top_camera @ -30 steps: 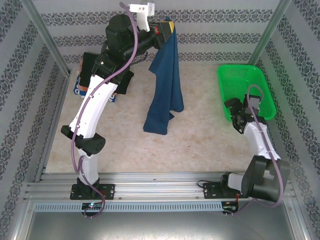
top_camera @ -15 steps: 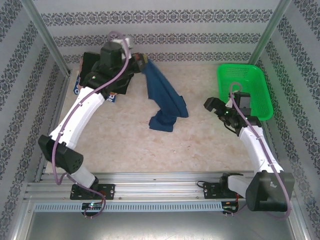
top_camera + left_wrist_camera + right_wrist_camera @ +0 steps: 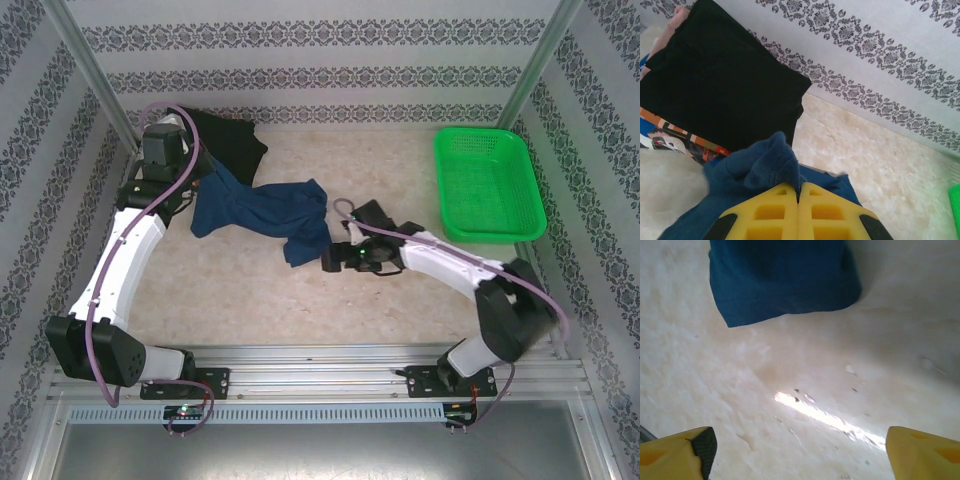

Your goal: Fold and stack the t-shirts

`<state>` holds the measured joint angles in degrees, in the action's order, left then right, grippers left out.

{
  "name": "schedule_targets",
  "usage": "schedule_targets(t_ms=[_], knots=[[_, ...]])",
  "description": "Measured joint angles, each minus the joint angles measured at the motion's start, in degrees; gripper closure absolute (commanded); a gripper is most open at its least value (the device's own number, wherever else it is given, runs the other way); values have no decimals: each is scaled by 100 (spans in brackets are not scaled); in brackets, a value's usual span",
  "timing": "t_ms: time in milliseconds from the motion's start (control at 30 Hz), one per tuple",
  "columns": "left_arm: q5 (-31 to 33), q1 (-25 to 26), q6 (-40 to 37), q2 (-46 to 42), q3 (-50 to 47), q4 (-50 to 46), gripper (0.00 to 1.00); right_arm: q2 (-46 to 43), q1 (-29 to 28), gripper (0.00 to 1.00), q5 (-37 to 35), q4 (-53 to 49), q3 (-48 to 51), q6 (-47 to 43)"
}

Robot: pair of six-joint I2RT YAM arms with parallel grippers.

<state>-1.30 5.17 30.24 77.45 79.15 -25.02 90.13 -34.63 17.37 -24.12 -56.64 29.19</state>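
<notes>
The left pincer [image 3: 799, 194] is clamped on the navy shirt [image 3: 265, 208], arm stretched to the far-left corner of the bench [image 3: 250, 295] by the black shirt [image 3: 715, 90]. The right pincer [image 3: 800, 450] gapes empty, arm low, just short of the navy shirt's hem.

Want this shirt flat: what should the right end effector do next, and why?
Probably advance the right end effector onto the navy t-shirt corner and close: it is open, short of the cloth, while the left end effector pinches the other end.

Overhead camera looks steeply down from the near side; both close wrist cameras share its navy shirt [image 3: 258, 208]
</notes>
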Motion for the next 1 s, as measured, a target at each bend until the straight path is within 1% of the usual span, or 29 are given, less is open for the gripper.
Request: schedule_targets(t_ms=[100,233,333,400,433,467,500,567,600,633,733,800,867,1000], knots=[[-96,0,-2,-28,-68,15,100,588,-114,17,-229,79,-352,66],[-197,0,-13,-122,-140,15,100,1226,-76,19,-409,138,-831,195],[-254,0,-22,-260,-201,13,100,1720,-72,25,-433,195,-1294,271],[-275,0,-24,-374,-247,11,100,2041,-35,33,-444,238,-1574,341],[-278,0,-24,-413,-258,9,100,2151,-28,38,-450,251,-1657,376],[-282,0,-26,-457,-267,9,100,2273,-9,48,-446,262,-1735,409],[-291,0,-37,-492,-273,9,100,2385,4,62,-450,247,-1808,442],[-297,0,-63,-568,-306,9,100,2500,55,88,-542,57,-1950,514],[-299,0,-81,-608,-323,4,100,2507,90,95,-538,74,-1963,529],[-304,0,-96,-634,-330,-4,100,2511,125,98,-553,98,-1969,560],[-323,0,-155,-730,-328,-11,100,2391,232,99,-553,94,-1952,623],[-345,0,-199,-813,-280,-72,100,2039,323,99,-507,-39,-1926,597],[-393,0,-238,-848,-122,-170,100,1513,446,99,-317,-229,-1934,518],[-470,0,-304,-981,267,-195,100,173,957,99,256,-706,-2061,295]])
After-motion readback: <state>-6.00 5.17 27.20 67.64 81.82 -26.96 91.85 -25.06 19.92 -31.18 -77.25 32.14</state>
